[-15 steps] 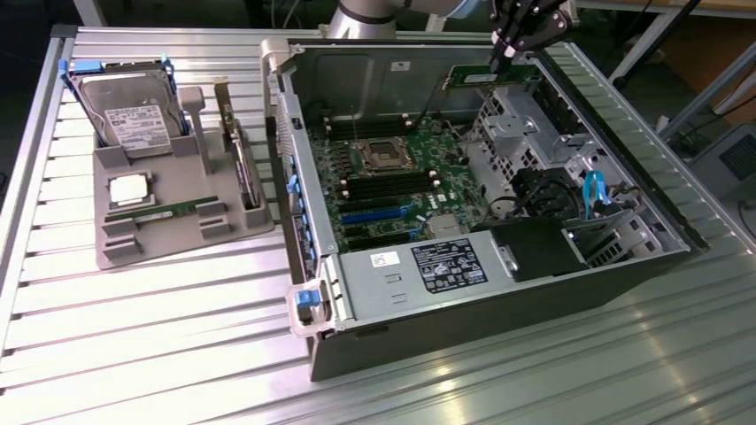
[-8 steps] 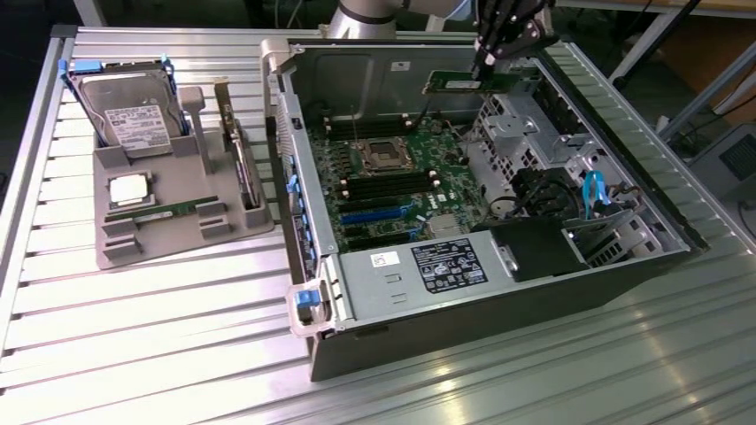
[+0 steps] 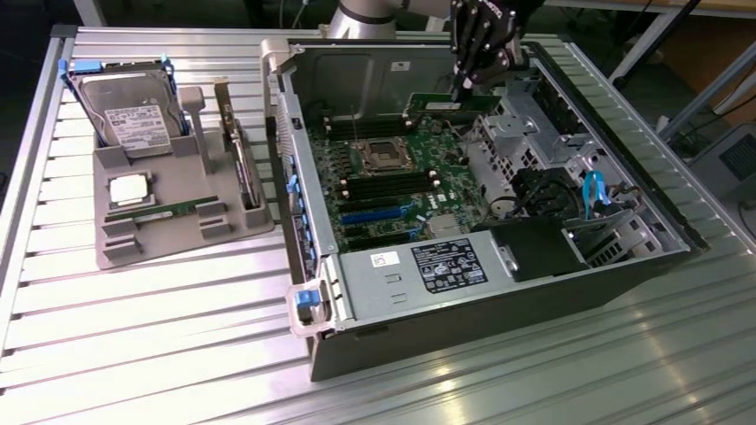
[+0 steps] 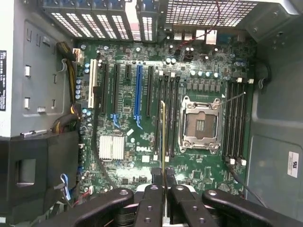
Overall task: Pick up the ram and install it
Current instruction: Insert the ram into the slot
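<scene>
My gripper (image 3: 463, 81) hangs inside the open computer case (image 3: 614, 266), near its far end above the motherboard (image 3: 396, 190). It is shut on the ram (image 3: 449, 103), a thin green stick held below the fingers. In the wrist view the ram (image 4: 163, 137) shows edge-on as a narrow line running out from my gripper (image 4: 163, 182). It lies along the black memory slots (image 4: 171, 113) beside the empty processor socket (image 4: 201, 124). Whether it touches a slot I cannot tell.
On the exterior view's left, a grey holder (image 3: 177, 243) carries a hard drive (image 3: 136, 115), a square silver processor (image 3: 130, 189), another green stick (image 3: 165, 211) and an upright card (image 3: 243, 168). More memory slots (image 4: 236, 120) flank the socket. Drive cages (image 3: 537, 133) and a power supply (image 3: 443, 266) crowd the case.
</scene>
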Controlling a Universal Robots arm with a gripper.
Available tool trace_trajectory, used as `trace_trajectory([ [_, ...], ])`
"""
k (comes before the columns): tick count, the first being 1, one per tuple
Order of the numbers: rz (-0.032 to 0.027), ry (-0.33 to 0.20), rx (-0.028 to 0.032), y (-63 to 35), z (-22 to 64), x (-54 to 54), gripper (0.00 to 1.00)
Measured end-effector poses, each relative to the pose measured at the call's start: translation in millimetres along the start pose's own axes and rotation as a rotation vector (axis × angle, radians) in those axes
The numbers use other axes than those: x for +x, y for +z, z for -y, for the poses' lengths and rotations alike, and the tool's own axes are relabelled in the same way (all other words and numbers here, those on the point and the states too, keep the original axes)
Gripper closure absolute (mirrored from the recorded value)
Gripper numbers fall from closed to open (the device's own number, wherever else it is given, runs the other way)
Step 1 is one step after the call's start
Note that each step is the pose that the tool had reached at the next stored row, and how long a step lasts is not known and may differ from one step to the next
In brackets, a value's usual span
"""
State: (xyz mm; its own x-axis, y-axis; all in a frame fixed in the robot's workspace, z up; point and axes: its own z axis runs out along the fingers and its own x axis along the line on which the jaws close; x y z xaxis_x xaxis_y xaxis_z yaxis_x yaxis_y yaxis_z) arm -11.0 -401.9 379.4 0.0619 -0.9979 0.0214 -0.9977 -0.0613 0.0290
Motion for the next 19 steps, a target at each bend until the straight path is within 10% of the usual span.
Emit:
trace_trajectory([
  [19,-0.0087,0.029,-0.0011,62.0,-36.5,25.5,0.87],
])
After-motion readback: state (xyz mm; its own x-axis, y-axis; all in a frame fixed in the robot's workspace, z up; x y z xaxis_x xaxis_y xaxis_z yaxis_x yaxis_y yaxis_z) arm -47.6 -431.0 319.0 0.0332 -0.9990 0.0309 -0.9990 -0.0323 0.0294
